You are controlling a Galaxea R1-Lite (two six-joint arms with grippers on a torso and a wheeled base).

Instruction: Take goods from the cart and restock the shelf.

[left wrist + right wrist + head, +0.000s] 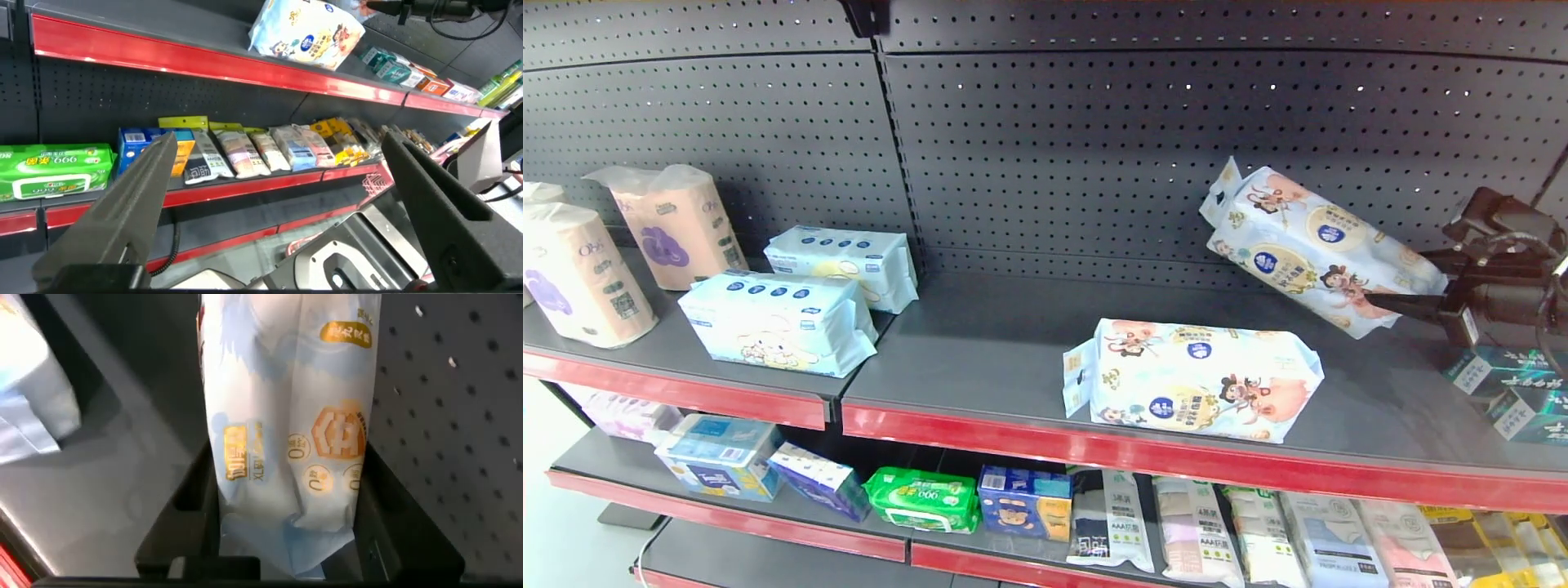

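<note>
As you look across the dark grey metal shelf with its red front lip (pixel 980 343), note the black perforated back panel (pixel 1094 147) rising behind it. Toward your left end stand two tall pink plastic-wrapped packs of paper rolls (pixel 580 273). Beside them lie two pale blue and white soft tissue packs (pixel 780 322), one behind the other. Near the front lip, right of centre, a white cartoon-printed soft tissue pack (pixel 1196 380) lies flat. A second cartoon-printed tissue pack (pixel 1319 249) is held tilted over the shelf board close to the back panel, behind and to the right of the flat one and apart from it. Your right gripper (pixel 1396 304) has its jaws pinching that tilted pack at one end. Your left gripper (pixel 274 155) sits low, facing the lower shelves of packaged goods (pixel 270 181), with its jaws spread wide.
</note>
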